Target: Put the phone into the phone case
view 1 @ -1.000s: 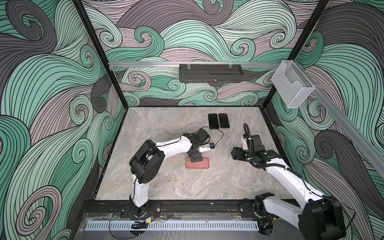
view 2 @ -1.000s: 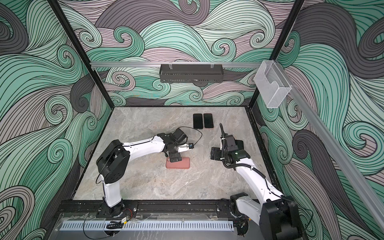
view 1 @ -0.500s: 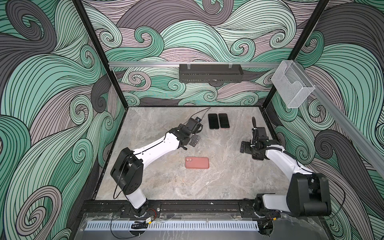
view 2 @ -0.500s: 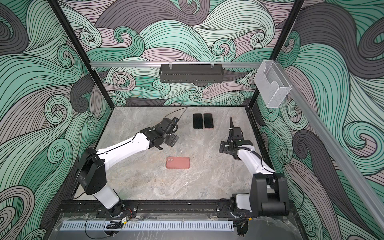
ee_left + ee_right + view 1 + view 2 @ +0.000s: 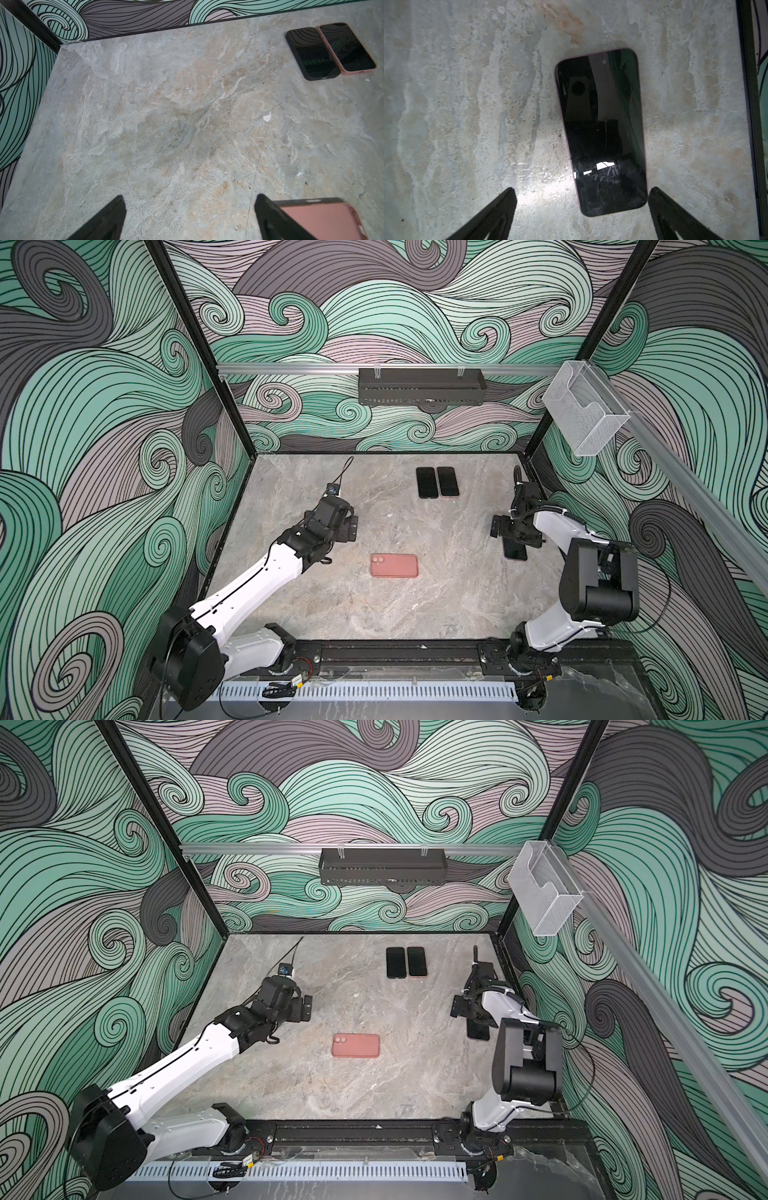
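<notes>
L gripper (image 5: 190, 198) spread, empty; pink case (image 5: 320, 222) lies flat well below, off to the right. R gripper (image 5: 582, 190) spread over phone (image 5: 600, 133), screen up, its end btwn fingers (image 5: 660, 201), close to one, not pinched.

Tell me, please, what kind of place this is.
Probably a robot test booth in a lab: a left arm and a right arm fixed along the front of a stone-look table, wave-patterned walls closing it in, and phones laid out as props.
</notes>
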